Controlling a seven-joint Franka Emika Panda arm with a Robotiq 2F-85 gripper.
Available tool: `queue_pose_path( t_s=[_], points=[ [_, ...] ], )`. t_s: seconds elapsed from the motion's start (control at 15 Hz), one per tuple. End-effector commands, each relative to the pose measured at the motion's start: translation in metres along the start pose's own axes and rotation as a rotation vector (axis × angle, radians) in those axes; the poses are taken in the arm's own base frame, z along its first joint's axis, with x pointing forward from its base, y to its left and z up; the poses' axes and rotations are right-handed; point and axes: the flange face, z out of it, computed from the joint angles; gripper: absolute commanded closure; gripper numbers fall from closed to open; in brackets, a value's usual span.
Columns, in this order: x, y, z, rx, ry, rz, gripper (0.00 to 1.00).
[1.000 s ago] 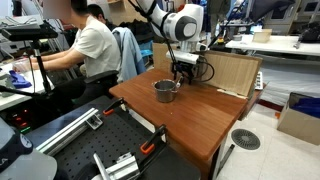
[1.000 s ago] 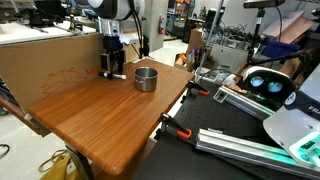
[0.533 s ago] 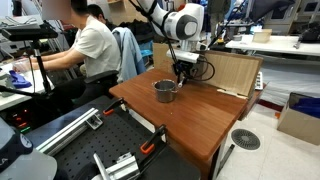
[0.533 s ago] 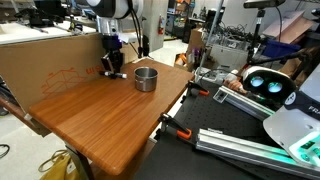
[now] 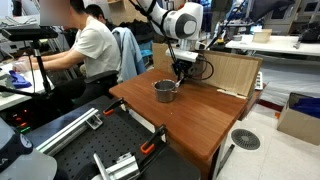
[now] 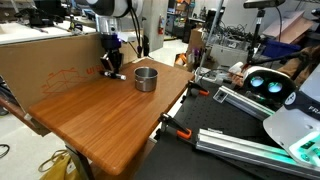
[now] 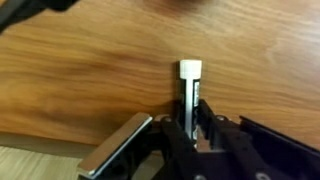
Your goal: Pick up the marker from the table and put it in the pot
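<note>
In the wrist view the marker (image 7: pixel 188 92), a slim dark stick with a white cap, lies on the reddish-brown table (image 7: pixel 80 70). My gripper (image 7: pixel 190 110) is shut on its dark body, and the capped end sticks out beyond the fingertips. In both exterior views the gripper (image 5: pixel 181 72) (image 6: pixel 115 70) is down at the tabletop near the back edge, right beside the shiny silver pot (image 5: pixel 165 90) (image 6: pixel 146 78). The pot stands upright on the table (image 5: pixel 205 118) (image 6: pixel 100 120). The marker itself is small but can be made out in the exterior views.
A cardboard sheet (image 5: pixel 232 72) (image 6: pixel 45 58) stands along the table's back edge, close behind the gripper. A person (image 5: pixel 92 50) sits at a desk beyond the table. Orange-handled clamps (image 6: pixel 178 130) and metal rails sit at the table's near side.
The fingers have closed in around the marker at the tabletop. The arm and the pot have stayed where they were.
</note>
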Motion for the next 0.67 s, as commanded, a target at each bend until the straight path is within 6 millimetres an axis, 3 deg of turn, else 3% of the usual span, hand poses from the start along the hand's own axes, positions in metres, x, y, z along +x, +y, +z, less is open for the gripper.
queue_pose_path(
  t_s=[0.0,0.6],
  points=[
    [-0.012,-0.004,-0.009,-0.041,-0.003,0.025,0.94],
    [-0.043,-0.024,-0.061,-0.106,0.08,0.027,0.94]
  ],
)
